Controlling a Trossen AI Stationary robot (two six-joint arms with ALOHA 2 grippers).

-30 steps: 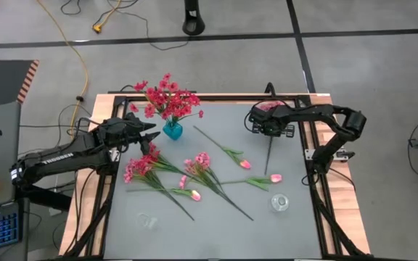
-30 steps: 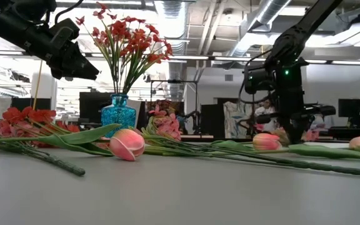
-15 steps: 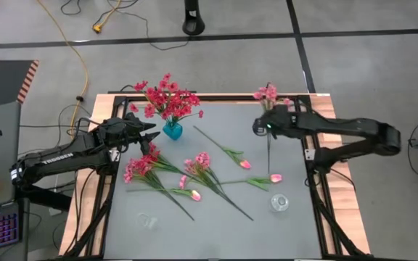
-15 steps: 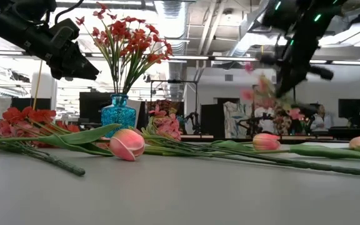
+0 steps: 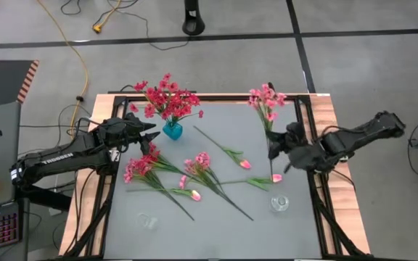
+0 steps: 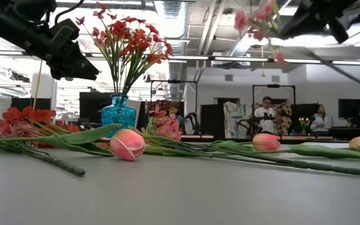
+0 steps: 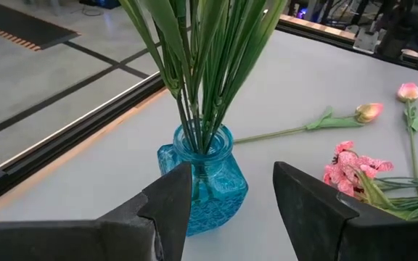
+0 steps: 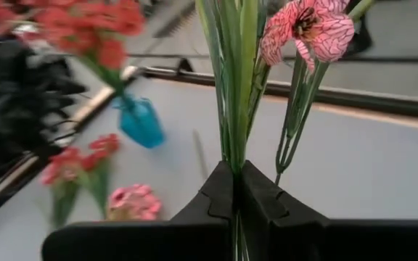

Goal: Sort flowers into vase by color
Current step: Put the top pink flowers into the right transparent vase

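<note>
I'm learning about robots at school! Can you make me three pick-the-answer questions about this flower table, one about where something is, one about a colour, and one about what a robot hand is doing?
1. Where is the blue vase?
A. near the left gripper
B. beside the small clear glass
C. on the floor

2. What colour are the flowers in the vase?
A. yellow
B. red
C. white

3. What is the right gripper doing?
A. resting open on the table
B. holding the clear glass
C. holding a pink flower sprig in the air

Answers: 1 A, its open fingers point at the vase. 2 B, the blooms are red. 3 C, its fingers are closed on the stem.
</note>
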